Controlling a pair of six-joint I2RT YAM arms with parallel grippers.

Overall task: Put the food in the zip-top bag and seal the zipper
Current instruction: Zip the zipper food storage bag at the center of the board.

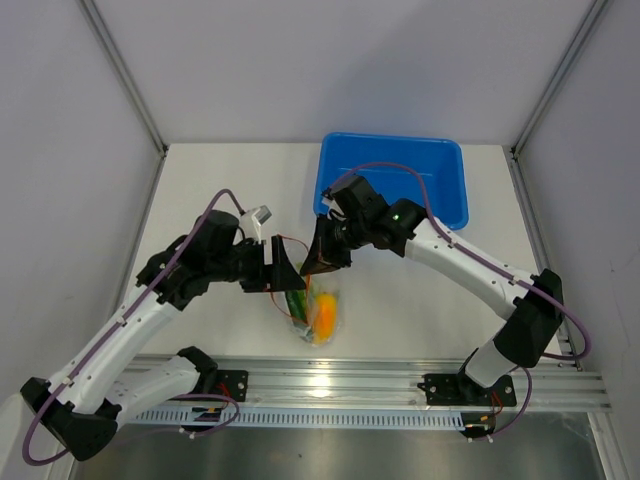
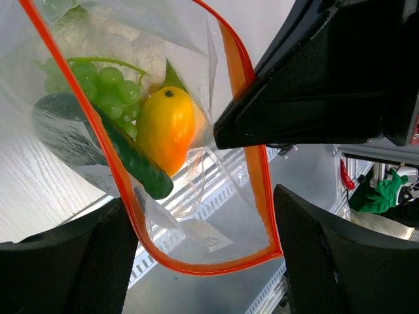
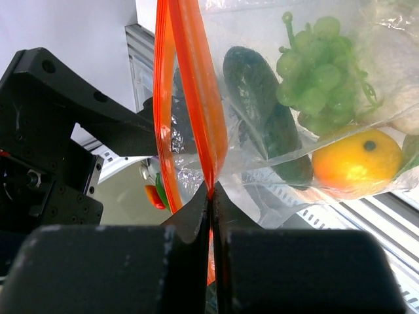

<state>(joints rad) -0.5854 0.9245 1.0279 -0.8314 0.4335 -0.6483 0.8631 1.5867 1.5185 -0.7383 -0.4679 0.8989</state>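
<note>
Four toy produce pieces point(image 2: 165, 127) are contained in the clear crinkly plastic bag point(image 2: 209, 226), whose orange-red zipper strip point(image 3: 200, 98) is clamped by the right gripper point(image 3: 211, 196); the left gripper point(image 1: 285, 272) is spread wide.

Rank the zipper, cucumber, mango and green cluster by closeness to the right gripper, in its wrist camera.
1. zipper: pinched in the right gripper.
2. cucumber: just right of the strip.
3. mango and green cluster: farther right, too close to call.

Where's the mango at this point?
In the top view, the mango sits inside the zip-top bag near the table's front edge at centre, beside the cucumber; the right gripper pinches that bag.
</note>
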